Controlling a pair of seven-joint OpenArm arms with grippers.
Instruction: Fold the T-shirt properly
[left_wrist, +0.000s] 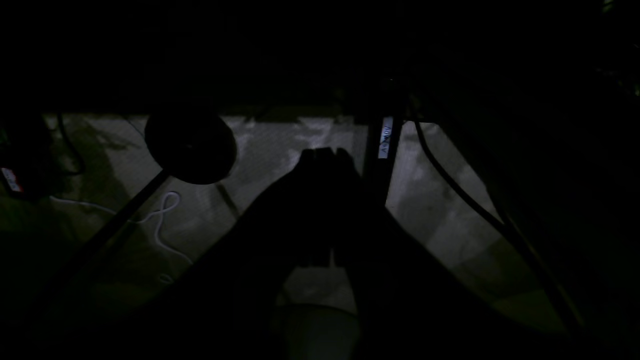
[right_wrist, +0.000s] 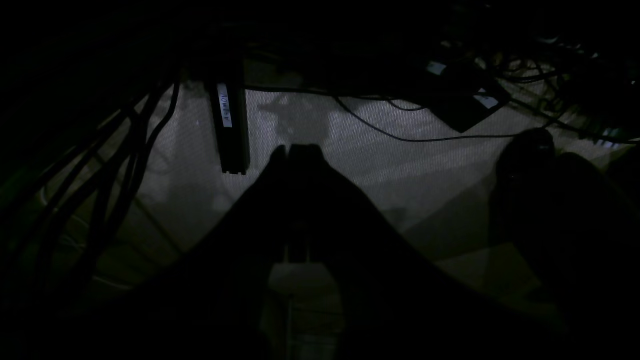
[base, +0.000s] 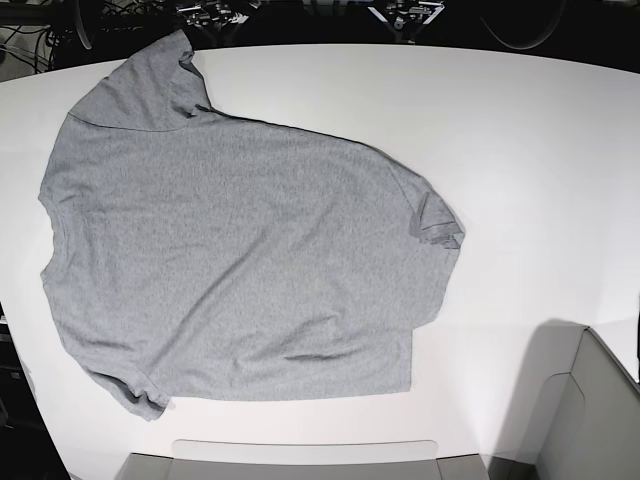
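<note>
We see a broad white table (base: 520, 150) with the large heather-grey short-sleeved T-shirt (base: 230, 270) spread flat over its nine o'clock half, plain side up, one sleeve at eleven o'clock and another at seven. A grey bin rim (base: 590, 400) sits at five o'clock. Both wrist views are dim, looking at a pale floor crossed by black cables (right_wrist: 400, 135). The left gripper (left_wrist: 325, 152) and the right gripper (right_wrist: 295, 149) hang there with jaws pressed together, holding nothing.
</note>
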